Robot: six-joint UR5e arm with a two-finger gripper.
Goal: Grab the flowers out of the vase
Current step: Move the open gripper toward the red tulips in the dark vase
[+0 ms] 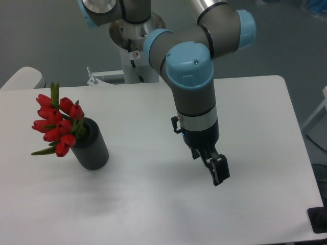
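Note:
The flowers [56, 122], a tight bunch of red tulip buds with narrow green leaves, stick out of the vase [92, 148] and lean up and to the left. The vase is a dark grey-black cylinder standing tilted on the left part of the white table [153, 204]. My gripper [218, 171] hangs over the table well to the right of the vase, apart from it, pointing down and to the right. Its dark fingers [220, 168] appear close together with nothing between them.
The arm's base [135, 35] stands at the table's back edge. A light grey rounded object [23, 79] sits at the far left, beyond the table. A dark object [319, 219] shows at the table's right front corner.

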